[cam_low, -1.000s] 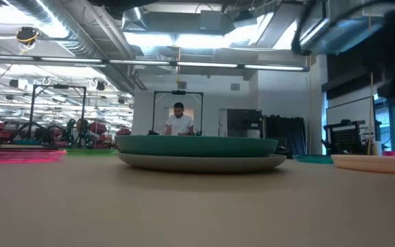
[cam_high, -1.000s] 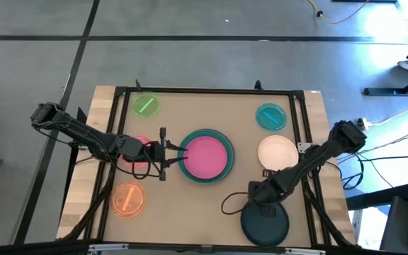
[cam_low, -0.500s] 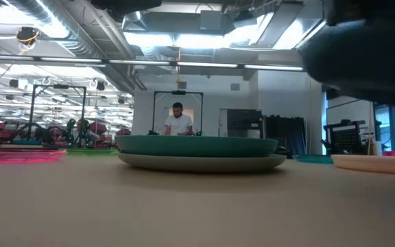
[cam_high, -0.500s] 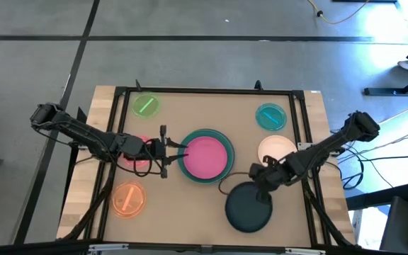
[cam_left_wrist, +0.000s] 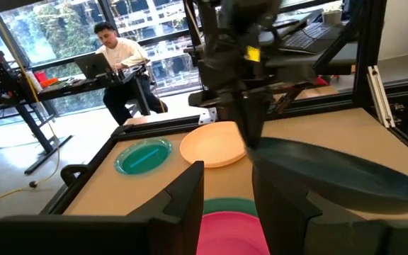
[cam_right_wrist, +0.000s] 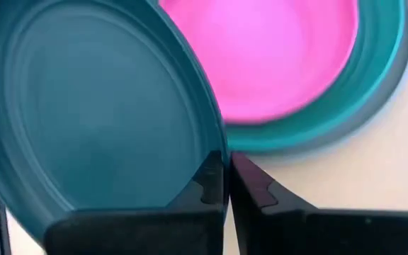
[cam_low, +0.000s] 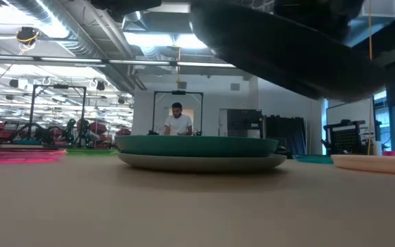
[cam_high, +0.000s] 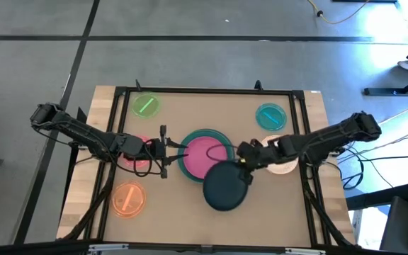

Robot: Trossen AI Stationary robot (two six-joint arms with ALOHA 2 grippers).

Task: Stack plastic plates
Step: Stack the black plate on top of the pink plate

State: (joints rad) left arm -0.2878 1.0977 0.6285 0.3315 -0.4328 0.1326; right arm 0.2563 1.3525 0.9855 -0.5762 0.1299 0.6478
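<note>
A stack sits mid-table: the magenta plate (cam_high: 205, 154) lies in the teal-green plate (cam_high: 222, 138), which rests on the grey one (cam_low: 201, 163). My right gripper (cam_high: 245, 161) is shut on the dark teal plate (cam_high: 224, 188), which hovers by the stack's near right side. My left gripper (cam_high: 166, 151) is open just left of the stack, above the small pink plate (cam_high: 139, 161). The cream plate (cam_high: 280, 163) lies partly under the right arm. The small green (cam_high: 146, 106), teal (cam_high: 270, 116) and orange (cam_high: 128, 200) plates lie flat on the table. My right gripper pinches the dark teal plate's rim (cam_right_wrist: 217, 145) between its two fingers, on the edge toward the table's far right. The fingers (cam_left_wrist: 250, 131) come down on it from above. The plate is lifted clear and hangs tilted (cam_low: 286, 58) in the air.
A black frame (cam_high: 190, 91) runs round the table top. Bare table lies in front of the stack toward the near edge (cam_high: 183, 219). A person (cam_low: 178, 120) sits at a desk in the room beyond the table.
My right gripper has carried the dark teal plate from the table's near right corner up and leftward toward the stack. The plate has lifted clear and now hangs tilted beside the stack.
</note>
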